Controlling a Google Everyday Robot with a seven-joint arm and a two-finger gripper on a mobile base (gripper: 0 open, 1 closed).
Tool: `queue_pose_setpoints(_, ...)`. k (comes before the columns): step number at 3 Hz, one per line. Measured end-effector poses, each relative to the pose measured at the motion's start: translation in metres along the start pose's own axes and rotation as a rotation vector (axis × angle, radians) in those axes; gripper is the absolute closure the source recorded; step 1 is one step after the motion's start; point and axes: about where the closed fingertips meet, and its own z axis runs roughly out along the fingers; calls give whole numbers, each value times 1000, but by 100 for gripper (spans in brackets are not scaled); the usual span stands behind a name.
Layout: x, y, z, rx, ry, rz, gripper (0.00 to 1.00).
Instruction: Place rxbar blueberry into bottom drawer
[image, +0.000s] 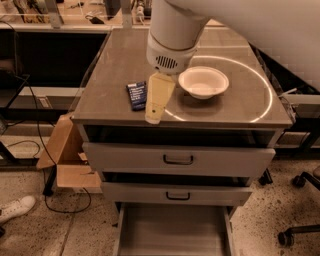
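Observation:
The rxbar blueberry (137, 95), a small flat dark navy wrapper with white text, lies on the cabinet top (115, 65) near its front left. My gripper (156, 107) hangs from the white arm just right of the bar, its cream-coloured fingers (159, 95) pointing down toward the top's front edge. It holds nothing that I can see. The bottom drawer (172, 232) is pulled out at the foot of the cabinet, a wide shallow grey tray with nothing in it.
A white bowl (203, 82) sits on the top right of the gripper. The two upper drawers (178, 160) with black handles are closed. A cardboard box (65, 150) stands left of the cabinet. Office chair bases (300, 230) are at the right.

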Motion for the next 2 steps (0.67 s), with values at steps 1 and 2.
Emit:
queue_pose_setpoints(1,0,0,0,0,0,0,0)
queue_pose_setpoints(2,-8,-2,12,1,21,40,0)
